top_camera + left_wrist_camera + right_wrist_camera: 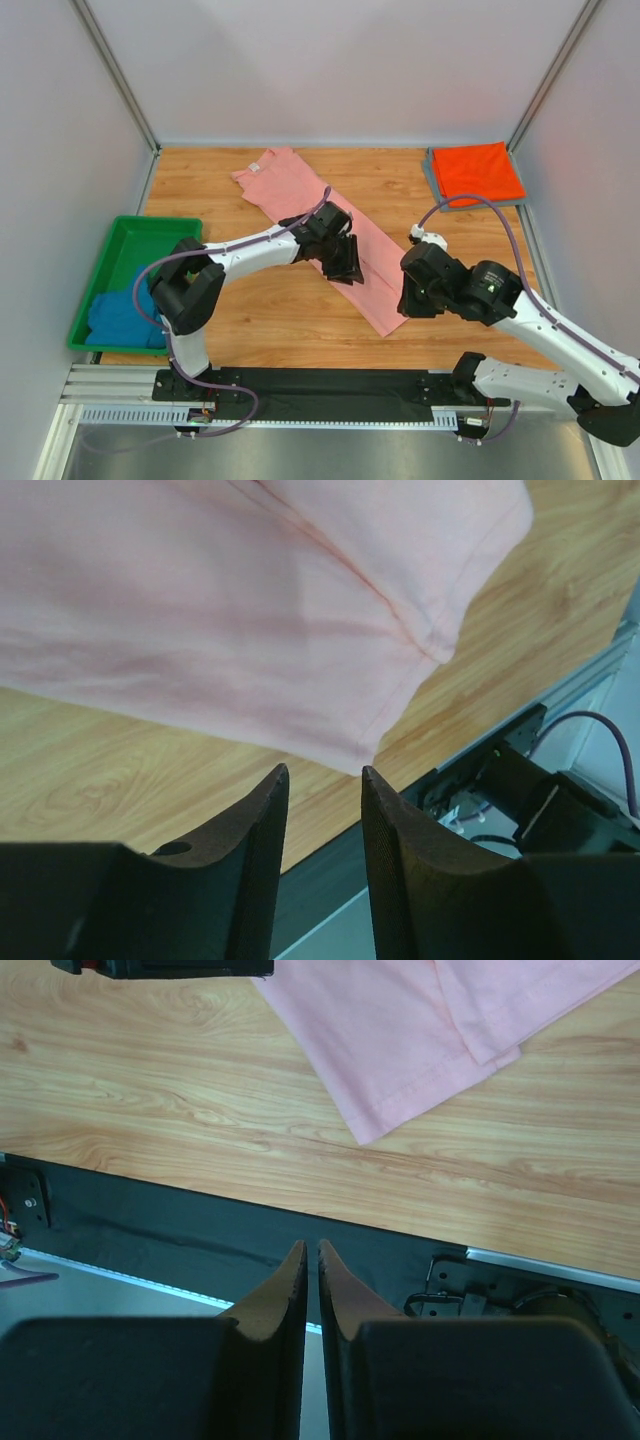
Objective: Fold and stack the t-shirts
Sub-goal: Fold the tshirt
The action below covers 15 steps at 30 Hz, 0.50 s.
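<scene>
Soft salmon-pink t-shirt lies in a long strip on woodgrain table.

One salmon-pink tee, one orange-red tee, one grey tee, one teal-blue tee, one green bin, left gripper, right gripper
</scene>
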Each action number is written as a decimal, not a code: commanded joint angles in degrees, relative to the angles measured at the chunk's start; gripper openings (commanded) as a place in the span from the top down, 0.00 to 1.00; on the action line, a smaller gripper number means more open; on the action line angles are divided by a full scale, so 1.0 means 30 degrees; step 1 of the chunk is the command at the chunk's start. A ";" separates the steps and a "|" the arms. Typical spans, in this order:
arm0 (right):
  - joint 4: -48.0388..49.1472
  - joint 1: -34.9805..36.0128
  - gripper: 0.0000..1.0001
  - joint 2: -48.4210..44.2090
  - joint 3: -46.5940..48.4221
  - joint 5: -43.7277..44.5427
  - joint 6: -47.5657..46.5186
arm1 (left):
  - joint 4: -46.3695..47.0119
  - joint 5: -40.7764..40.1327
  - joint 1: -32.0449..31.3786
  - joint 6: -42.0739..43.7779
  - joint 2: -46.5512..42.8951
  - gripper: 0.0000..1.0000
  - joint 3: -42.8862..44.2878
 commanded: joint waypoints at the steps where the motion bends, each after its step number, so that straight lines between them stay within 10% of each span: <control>1: -0.0823 0.0025 0.91 -0.0694 0.0292 0.0133 -0.0565 | 0.0385 -0.1396 -0.0489 -0.1147 0.0741 0.58 -0.0275; 15: -0.1936 0.0025 0.92 -0.3128 -0.0179 0.0717 0.0460 | -0.2266 -0.1867 -0.1837 -0.1502 0.3524 0.60 0.2298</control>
